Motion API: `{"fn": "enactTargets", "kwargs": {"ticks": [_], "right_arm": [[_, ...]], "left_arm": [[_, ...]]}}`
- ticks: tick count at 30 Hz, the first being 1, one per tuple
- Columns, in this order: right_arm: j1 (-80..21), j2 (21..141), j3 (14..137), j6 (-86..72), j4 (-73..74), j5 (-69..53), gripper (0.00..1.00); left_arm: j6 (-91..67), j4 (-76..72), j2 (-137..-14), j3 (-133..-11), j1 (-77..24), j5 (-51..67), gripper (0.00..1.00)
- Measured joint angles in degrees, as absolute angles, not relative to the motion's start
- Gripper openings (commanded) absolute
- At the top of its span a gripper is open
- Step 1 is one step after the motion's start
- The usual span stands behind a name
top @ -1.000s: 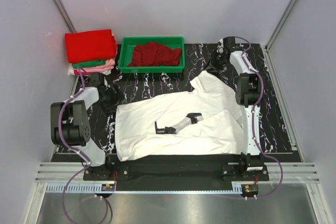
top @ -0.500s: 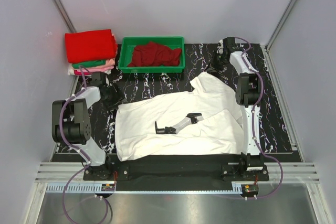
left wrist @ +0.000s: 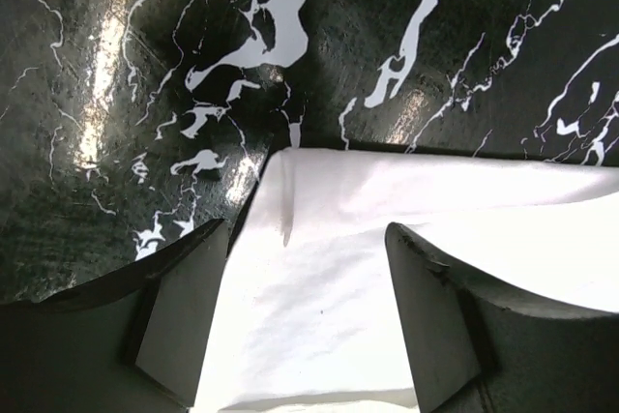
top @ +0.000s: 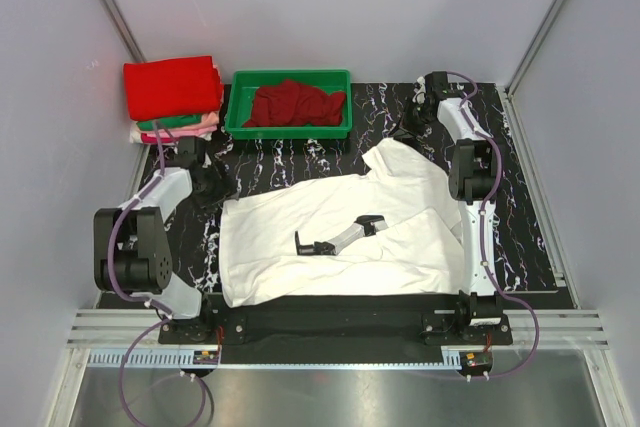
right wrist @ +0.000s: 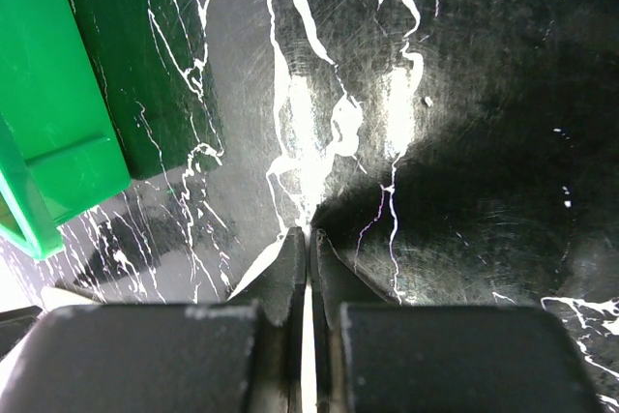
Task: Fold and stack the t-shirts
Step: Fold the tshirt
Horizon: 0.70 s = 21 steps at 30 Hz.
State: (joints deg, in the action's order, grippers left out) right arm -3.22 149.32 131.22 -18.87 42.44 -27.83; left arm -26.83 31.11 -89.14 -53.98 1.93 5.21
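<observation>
A white t-shirt (top: 280, 227) with a grey-black robot-arm print (top: 338, 236) lies spread on the black marbled mat. My left gripper (top: 213, 187) is open at the shirt's far left corner. In the left wrist view its fingers (left wrist: 184, 307) stand either side of that white corner (left wrist: 464, 200), low over it. My right gripper (top: 405, 130) is at the shirt's far right tip. In the right wrist view it (right wrist: 309, 231) is shut, with a thin strip of white cloth between its fingers. A folded stack with a red shirt (top: 172, 87) on top, over green and pink ones, sits far left.
A green plastic tray (top: 290, 130) at the back holds a crumpled red shirt (top: 295, 102). Its corner shows in the right wrist view (right wrist: 48, 94). Grey walls enclose the mat on the left, back and right.
My left arm has shifted slightly, its gripper edging toward the shirt's far left corner. The right arm and the shirt have not moved.
</observation>
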Motion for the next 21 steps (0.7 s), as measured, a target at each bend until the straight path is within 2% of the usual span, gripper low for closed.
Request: {"fn": "enactTargets", "kwargs": {"ticks": [9,16,21], "right_arm": [[-3.07,149.53,131.22,-19.2,42.68,-28.82,0.0],[-2.83,149.77,131.24,-19.64,42.65,-30.04,0.0],[-2.55,149.84,131.24,-19.79,42.65,-30.37,0.0]], "left_arm": [[-27.24,31.68,-88.55,-54.0,-2.85,3.57,0.71],[-27.68,30.28,-93.56,-54.15,-3.6,3.6,0.6],[-28.12,29.91,-94.28,-55.0,-3.92,3.42,0.48]]}}
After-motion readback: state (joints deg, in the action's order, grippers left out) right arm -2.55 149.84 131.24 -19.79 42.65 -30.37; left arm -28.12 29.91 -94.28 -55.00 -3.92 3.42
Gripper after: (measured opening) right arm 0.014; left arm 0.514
